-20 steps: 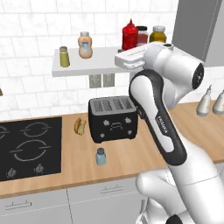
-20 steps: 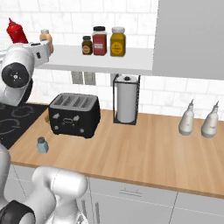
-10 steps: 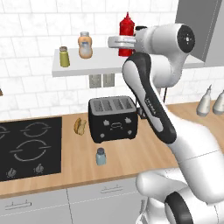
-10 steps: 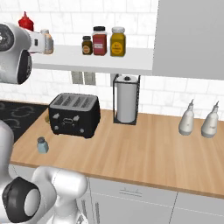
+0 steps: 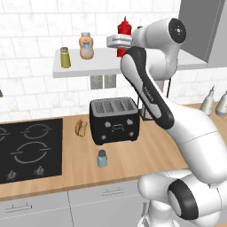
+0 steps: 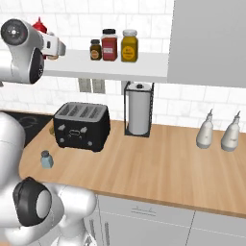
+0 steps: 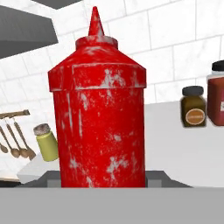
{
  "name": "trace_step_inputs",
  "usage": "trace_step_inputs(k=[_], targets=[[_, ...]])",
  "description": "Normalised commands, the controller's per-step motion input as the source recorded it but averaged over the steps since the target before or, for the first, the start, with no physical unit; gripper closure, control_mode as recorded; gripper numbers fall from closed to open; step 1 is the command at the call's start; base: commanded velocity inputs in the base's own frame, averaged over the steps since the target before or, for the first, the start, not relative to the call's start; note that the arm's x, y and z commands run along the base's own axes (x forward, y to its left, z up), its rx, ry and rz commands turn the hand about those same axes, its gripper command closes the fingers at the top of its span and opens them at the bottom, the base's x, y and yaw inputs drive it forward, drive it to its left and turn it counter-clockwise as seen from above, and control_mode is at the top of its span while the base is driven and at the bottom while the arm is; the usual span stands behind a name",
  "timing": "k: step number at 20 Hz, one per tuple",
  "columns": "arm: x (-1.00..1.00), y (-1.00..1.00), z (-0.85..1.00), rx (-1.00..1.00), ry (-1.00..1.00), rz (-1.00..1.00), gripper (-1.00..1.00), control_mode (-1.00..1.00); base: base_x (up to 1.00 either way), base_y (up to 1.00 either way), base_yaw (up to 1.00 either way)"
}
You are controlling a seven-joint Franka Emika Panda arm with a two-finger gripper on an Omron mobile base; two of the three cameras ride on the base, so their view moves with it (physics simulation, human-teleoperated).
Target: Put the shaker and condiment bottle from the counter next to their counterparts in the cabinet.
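Holding the red bottle upright, the gripper sits at shelf height, its jaws closed on the bottle's lower body. In the hand view the bottle stands close and straight, nozzle up. Whether its base touches the shelf or hangs just above it cannot be told. It is near the middle of the shelf, toward the front edge. Just beside it to the left stands the peach bottle, and further left, near the shelf's left end, the green shaker. Along the right part of the shelf, by the tall cupboard, stand three jars.

On the counter below, the blue-grey shaker stands near the front edge, in front of the black toaster and apart from it. A hob lies at the counter's left end. A paper roll stands against the wall right of the toaster, and two pale bottles stand near the counter's right end.
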Motion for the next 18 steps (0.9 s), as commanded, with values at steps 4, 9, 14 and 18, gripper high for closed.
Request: trace_step_inputs(k=[4,9,14,18], targets=[[0.27,0.03,-0.20,-0.04,-0.05,0.02,1.00,-1.00,0.00,0.00,0.00],[0.48,0.00,-0.30,-0.07,0.01,0.00,1.00,-1.00,0.00,0.00,0.00],[0.45,0.00,-0.07,-0.01,0.03,0.00,1.00,-1.00,0.00,0.00,0.00],[0.24,0.05,-0.01,0.00,0.00,0.00,1.00,-1.00,0.00,0.00,0.00]])
